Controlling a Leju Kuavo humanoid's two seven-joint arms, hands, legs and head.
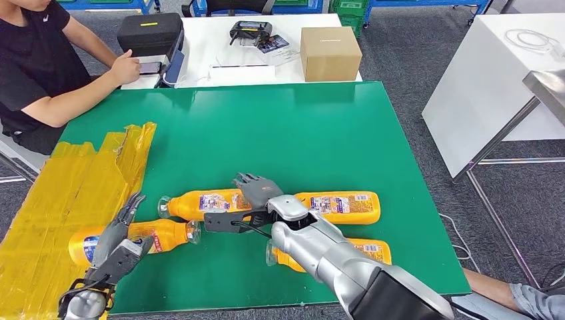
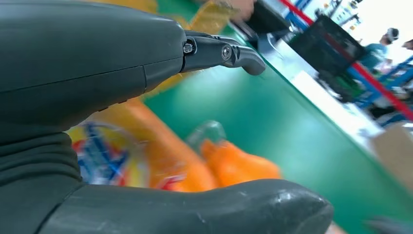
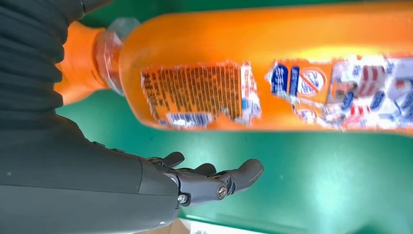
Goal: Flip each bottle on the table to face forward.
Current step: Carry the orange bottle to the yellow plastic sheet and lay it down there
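Four orange bottles lie on their sides on the green table (image 1: 300, 127). My right hand (image 1: 256, 195) hovers with fingers spread over the gap between the left-middle bottle (image 1: 203, 203) and the right-middle bottle (image 1: 346, 207). In the right wrist view the left-middle bottle (image 3: 272, 73) shows its printed label, and my fingers (image 3: 214, 181) stay apart from it. My left hand (image 1: 120, 235) is open above the near-left bottle (image 1: 156, 235). That bottle (image 2: 122, 156) is blurred between my fingers (image 2: 224, 51) and thumb (image 2: 195, 209). My right forearm partly hides the near-right bottle (image 1: 370, 250).
Yellow tape (image 1: 73, 193) covers the table's left end. A person (image 1: 40, 67) sits at the far left corner. Behind the table a white table holds a cardboard box (image 1: 330, 53), a black case (image 1: 150, 33) and a controller (image 1: 250, 30). Another white table (image 1: 493, 80) stands at the right.
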